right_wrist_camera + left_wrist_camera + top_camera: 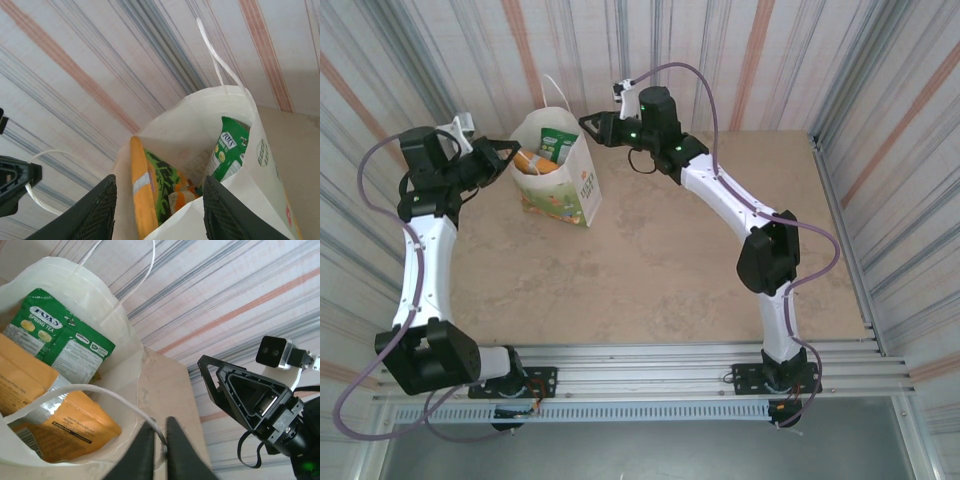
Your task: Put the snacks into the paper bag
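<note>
The white paper bag (572, 195) stands upright at the back left of the table, its mouth open. Inside it are several snacks: a green FOX'S packet (55, 337), orange packets (67, 432), and a yellow-orange packet (140, 192) beside a green-and-black one (167, 182). My left gripper (510, 153) is at the bag's left rim, shut (161, 437) on the thin white loop handle (100, 392). My right gripper (588, 126) hovers at the bag's right rim, open (159, 202) with nothing between its fingers, looking into the bag.
Striped corrugated walls (740, 60) enclose the table on three sides, close behind the bag. The bag's second handle (212, 52) sticks up against the back wall. The beige tabletop (660, 270) stretches in front of the bag.
</note>
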